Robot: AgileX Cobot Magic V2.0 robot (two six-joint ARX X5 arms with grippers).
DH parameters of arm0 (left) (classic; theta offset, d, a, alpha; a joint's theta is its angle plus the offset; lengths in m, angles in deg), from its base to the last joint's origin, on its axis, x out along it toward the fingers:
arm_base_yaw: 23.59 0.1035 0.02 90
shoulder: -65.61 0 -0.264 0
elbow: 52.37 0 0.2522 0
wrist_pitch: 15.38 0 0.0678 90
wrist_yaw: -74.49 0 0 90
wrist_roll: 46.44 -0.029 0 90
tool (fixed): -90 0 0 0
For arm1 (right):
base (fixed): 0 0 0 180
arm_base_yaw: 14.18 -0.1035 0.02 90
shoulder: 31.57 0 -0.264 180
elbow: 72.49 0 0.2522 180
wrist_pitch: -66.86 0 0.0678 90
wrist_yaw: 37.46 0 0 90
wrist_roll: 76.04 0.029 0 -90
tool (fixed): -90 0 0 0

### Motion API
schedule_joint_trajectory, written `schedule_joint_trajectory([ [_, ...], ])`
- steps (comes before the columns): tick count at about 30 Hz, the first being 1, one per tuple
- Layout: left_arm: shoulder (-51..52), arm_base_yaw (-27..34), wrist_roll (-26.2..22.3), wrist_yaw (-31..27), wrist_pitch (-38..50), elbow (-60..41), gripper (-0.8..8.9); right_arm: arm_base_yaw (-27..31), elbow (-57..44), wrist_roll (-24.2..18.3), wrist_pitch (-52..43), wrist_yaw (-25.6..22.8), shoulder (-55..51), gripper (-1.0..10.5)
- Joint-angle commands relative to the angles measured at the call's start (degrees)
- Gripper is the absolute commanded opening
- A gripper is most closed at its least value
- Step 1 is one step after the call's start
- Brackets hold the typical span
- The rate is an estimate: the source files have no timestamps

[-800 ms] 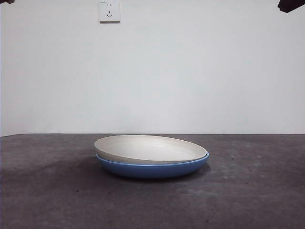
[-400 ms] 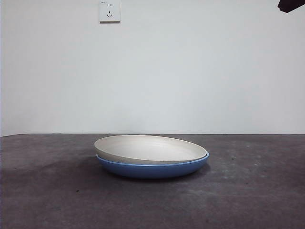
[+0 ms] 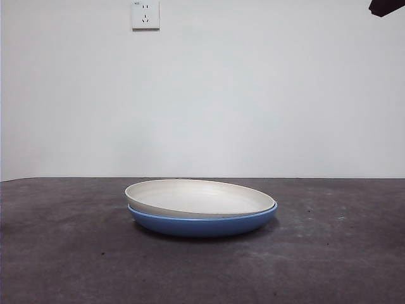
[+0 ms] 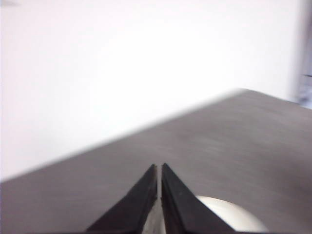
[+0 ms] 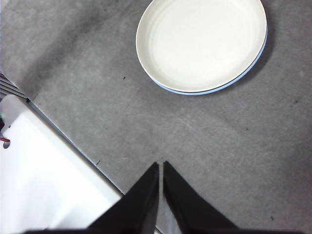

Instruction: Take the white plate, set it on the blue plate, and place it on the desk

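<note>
The white plate (image 3: 201, 197) lies stacked inside the blue plate (image 3: 204, 224) on the dark grey desk (image 3: 69, 253), at the middle of the front view. The right wrist view shows the white plate (image 5: 201, 44) from above with a thin blue rim (image 5: 243, 74) under it. My right gripper (image 5: 160, 165) is shut and empty, high above the desk and apart from the plates; its black tip (image 3: 386, 6) shows at the top right corner. My left gripper (image 4: 159, 167) is shut and empty, raised; part of the white plate (image 4: 229, 217) shows beside it.
A white wall with a power socket (image 3: 145, 14) stands behind the desk. A white block (image 5: 44, 180) lies past the desk's edge in the right wrist view.
The dark tip at the top left corner of the front view has gone out of view. The plates have not moved.
</note>
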Motion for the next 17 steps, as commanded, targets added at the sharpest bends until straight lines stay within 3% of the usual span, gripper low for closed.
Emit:
schedule_joint_trajectory([
  [1, 3.7, 4.0, -2.0, -6.7, 3.1, -3.1, 0.15, -0.3, 1.0, -0.7, -0.5, 0.1, 0.4, 0.1],
  [7, 14.6, 8.8, -2.1, -14.7, 17.1, -19.5, 0.15, -0.3, 1.0, -0.7, -0.5, 0.1, 0.4, 0.1],
  [17, 28.8, 10.9, -2.0, -15.1, 23.6, -44.3, 0.15, -0.3, 1.0, -0.7, -0.6, 0.1, 0.4, 0.1],
])
